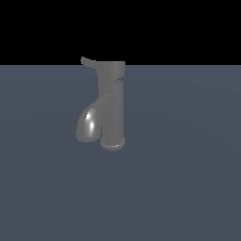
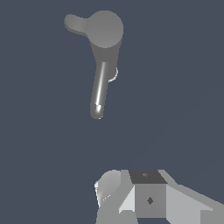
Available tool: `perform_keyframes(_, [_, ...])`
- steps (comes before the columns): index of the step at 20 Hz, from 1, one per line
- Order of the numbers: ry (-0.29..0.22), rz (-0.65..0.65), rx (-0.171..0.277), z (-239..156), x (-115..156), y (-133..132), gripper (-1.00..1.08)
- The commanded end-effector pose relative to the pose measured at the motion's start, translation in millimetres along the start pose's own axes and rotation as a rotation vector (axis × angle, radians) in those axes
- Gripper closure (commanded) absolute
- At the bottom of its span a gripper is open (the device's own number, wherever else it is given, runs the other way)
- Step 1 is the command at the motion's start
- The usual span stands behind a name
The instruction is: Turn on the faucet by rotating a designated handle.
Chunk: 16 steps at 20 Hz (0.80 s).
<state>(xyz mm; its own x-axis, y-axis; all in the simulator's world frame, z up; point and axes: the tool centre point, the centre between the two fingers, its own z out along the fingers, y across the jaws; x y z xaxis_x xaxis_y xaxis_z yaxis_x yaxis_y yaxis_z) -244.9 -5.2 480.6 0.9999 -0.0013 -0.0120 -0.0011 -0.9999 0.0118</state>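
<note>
Pale hand (image 2: 131, 197) only partly in wrist view, finger state unclear

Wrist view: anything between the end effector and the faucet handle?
Nothing. In the wrist view only bare floor separates the end effector from the faucet and its handle.

- The faucet (image 1: 113, 106) stands upright on a flat ground surface (image 1: 188, 188), its ringed base resting on that surface.
- The handle (image 1: 88, 62) projects from the faucet's top cap toward the exterior view's left.
- The spout (image 1: 89, 123) curves down from the faucet's column, also toward the exterior view's left, below the handle; its mouth hangs just beside the base.
- In the wrist view, seen from above, the faucet (image 2: 105, 33) sits well apart from the gripper (image 2: 131, 197), with bare ground between them.
- There the spout (image 2: 99, 89) reaches from the faucet toward the gripper, and the handle (image 2: 75, 23) juts sideways from the cap.
</note>
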Motion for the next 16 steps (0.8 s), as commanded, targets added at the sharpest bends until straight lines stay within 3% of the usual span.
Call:
perform_keyframes(1, [0.000,0.000,0.000,0.0,0.0,0.0,1.08])
perform_keyframes(11, [0.019,0.019,0.051,-7.6,3.2,2.8,1.08])
perform_keyframes(16, [0.018,0.021,0.050,-7.4,3.5,2.7,1.08])
